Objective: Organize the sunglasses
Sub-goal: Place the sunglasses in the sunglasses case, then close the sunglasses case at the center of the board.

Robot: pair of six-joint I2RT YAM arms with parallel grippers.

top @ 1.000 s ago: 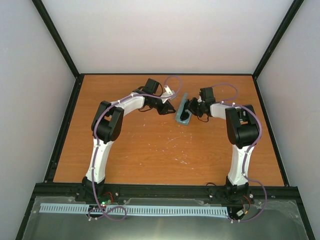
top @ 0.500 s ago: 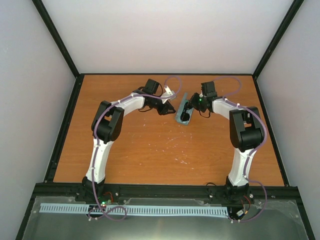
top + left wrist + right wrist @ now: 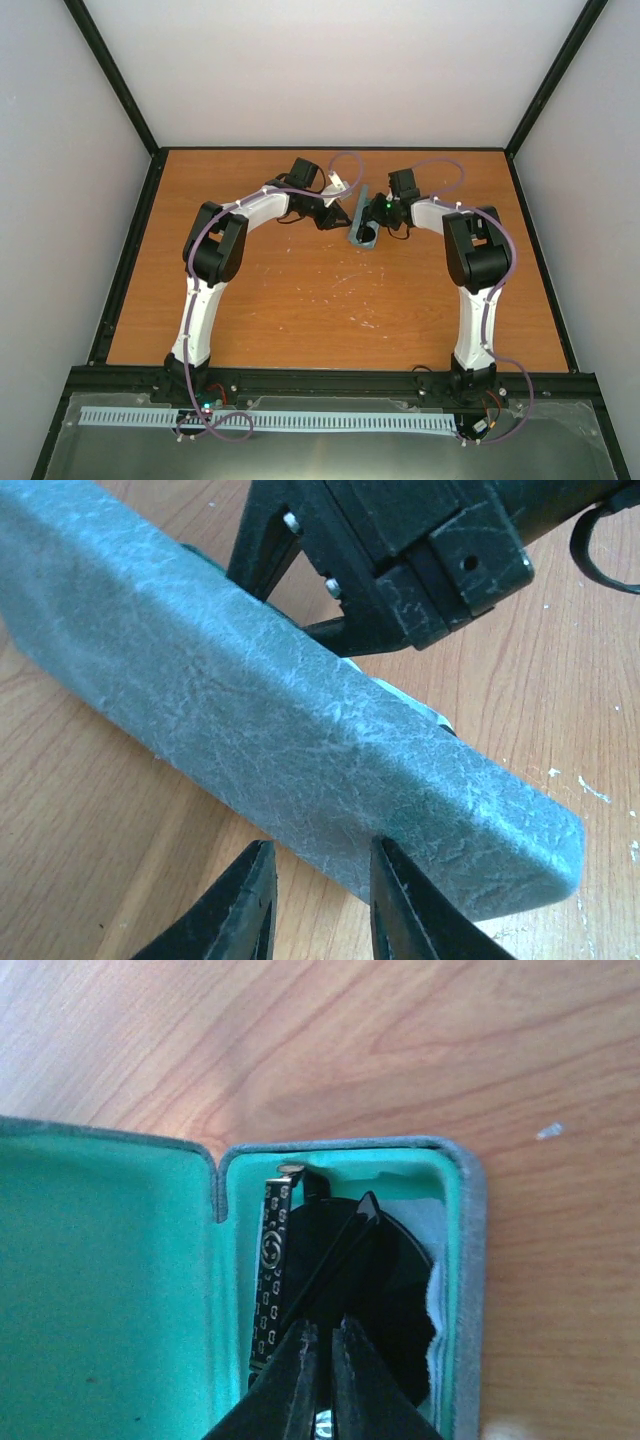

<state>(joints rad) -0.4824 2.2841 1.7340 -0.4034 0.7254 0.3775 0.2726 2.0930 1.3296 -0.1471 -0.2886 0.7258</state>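
- Right wrist view: the sunglasses (image 3: 375,1270) are seen lying inside the open case (image 3: 120,1290), over a pale cloth (image 3: 432,1260).
- The right tool (image 3: 322,1345) is pinched nearly shut over the sunglasses.
- The case's grey outer shell is next to the left tool (image 3: 320,875).
- The case is rested on the bench (image 3: 300,300).

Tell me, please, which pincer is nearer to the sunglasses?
Right. The right pincer reaches into the open case, its fingertips nearly shut right over the sunglasses. The left pincer stays outside, beside the case's lid.
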